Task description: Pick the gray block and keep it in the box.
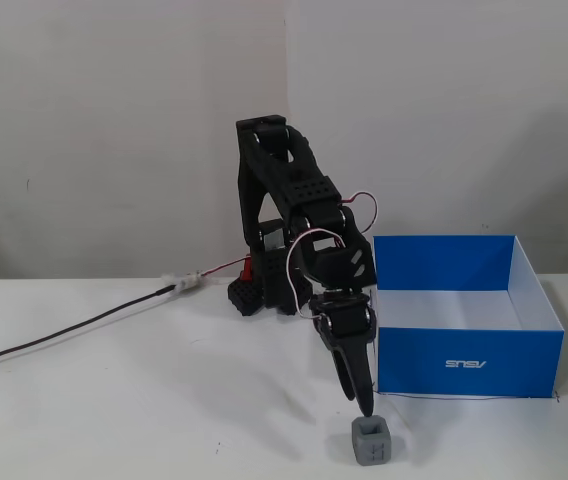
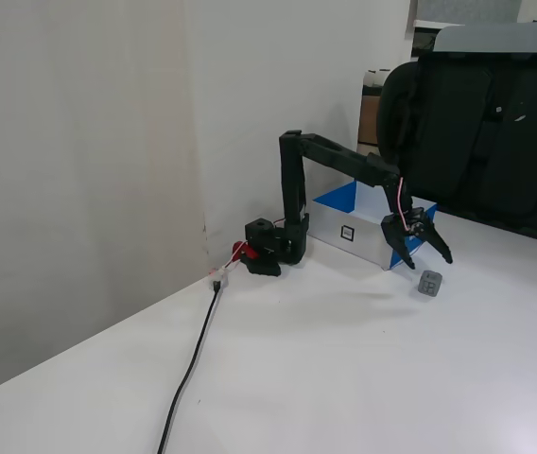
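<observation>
The gray block (image 1: 370,440) is a small cube on the white table near the front edge; it also shows in the other fixed view (image 2: 430,283). My gripper (image 1: 363,405) points down just above and behind the block. In a fixed view my gripper (image 2: 427,260) is open, its two black fingers spread above the block without touching it, and it holds nothing. The blue box (image 1: 469,362) with its white inside stands open-topped to the right of the gripper, and it shows behind the arm in the other fixed view (image 2: 337,200).
The arm's black base (image 1: 264,290) with a red part stands by the wall. A black cable (image 1: 74,328) runs left from it across the table. A black office chair (image 2: 481,132) stands behind the table edge. The wall is close behind.
</observation>
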Robot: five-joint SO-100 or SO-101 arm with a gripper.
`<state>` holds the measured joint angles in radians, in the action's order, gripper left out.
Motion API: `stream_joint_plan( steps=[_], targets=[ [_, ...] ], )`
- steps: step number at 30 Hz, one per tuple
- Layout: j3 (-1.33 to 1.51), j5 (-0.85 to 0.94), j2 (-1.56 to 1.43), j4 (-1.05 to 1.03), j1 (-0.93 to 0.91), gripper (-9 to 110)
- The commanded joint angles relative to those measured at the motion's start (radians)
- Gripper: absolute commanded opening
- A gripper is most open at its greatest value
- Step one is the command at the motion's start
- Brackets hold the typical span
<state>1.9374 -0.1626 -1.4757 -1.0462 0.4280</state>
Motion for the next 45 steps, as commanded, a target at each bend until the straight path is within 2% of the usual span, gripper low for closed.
stream_joint_plan(
  steps=[1, 14, 16, 19, 23, 30, 34, 39, 45],
  targets=[
    [-0.124, -0.006, 0.032, -0.032, 0.012, 29],
    [-0.354, 0.005, 0.299, -0.133, 0.02, 29],
    [-0.371, 0.006, 0.316, -0.133, 0.02, 22],
    [-0.416, 0.008, 0.356, -0.167, 0.021, 1],
    [-0.44, 0.008, 0.354, -0.192, 0.011, 0],
    [-0.437, 0.029, 0.094, -0.324, -0.072, 0],
    [-0.345, 0.029, -0.161, -0.362, -0.075, 0],
    [-0.325, 0.04, -0.459, -0.466, -0.02, 0],
    [-0.161, 0.063, -0.609, -0.437, 0.118, 0]
  ],
)
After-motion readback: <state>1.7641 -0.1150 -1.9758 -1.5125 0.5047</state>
